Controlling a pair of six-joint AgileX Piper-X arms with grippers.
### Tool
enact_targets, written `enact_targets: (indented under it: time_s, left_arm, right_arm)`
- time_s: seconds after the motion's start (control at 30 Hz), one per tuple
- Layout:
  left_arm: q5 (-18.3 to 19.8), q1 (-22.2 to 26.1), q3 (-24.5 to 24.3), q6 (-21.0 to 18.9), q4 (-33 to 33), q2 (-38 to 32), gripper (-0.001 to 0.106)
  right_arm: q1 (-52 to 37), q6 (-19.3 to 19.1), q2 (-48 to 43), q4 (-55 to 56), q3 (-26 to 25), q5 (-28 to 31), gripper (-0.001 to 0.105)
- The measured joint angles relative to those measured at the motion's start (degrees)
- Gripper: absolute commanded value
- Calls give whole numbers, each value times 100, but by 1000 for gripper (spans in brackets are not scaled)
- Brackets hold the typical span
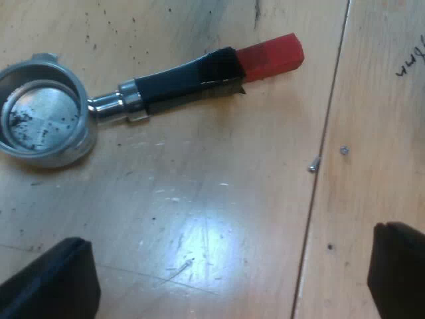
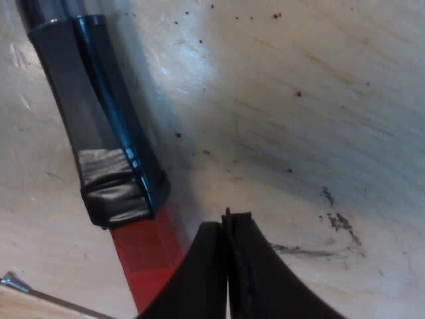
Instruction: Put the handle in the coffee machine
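The metal holder (image 1: 43,119) lies flat on the wooden table (image 1: 219,219), its round basket flecked with coffee grounds. Its dark handle (image 1: 186,76) runs away from the basket and ends in red (image 1: 271,56). My left gripper (image 1: 229,272) hovers above the bare wood short of the handle, open, with nothing between its black fingers (image 1: 53,282). In the right wrist view the same dark handle (image 2: 93,113) and its red end (image 2: 149,256) lie close by. My right gripper (image 2: 229,222) is shut on nothing, its tips above the table near the red end.
A seam (image 1: 319,166) between two table boards runs past the red end, with a small screw (image 1: 313,163) beside it. Coffee grounds (image 2: 332,212) are scattered over the wood. Pen marks (image 1: 412,60) show on the far board.
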Motion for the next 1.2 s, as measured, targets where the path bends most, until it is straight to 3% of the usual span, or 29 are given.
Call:
enact_targets:
  time_s: [0.1,0.23,0.73,0.9,1.2]
  left_arm:
    - [-207,0,0,0,-163,0,84]
    - [-343,0,0,0,-216,0,84]
    - [-344,0,0,0,-254,0,84]
    - [-393,271,0,0,-254,-17,84]
    - [-529,742,0,0,62,-226,84]
  right_arm:
    - [0,-240,287,-185,0,-19,0]
    - [0,-258,672,-324,34,-19,0]
    - [0,-473,1021,-887,34,-515,0]
    - [46,-472,1021,-1149,34,-1018,0]
    - [590,-202,1021,-1749,34,-1216,0]
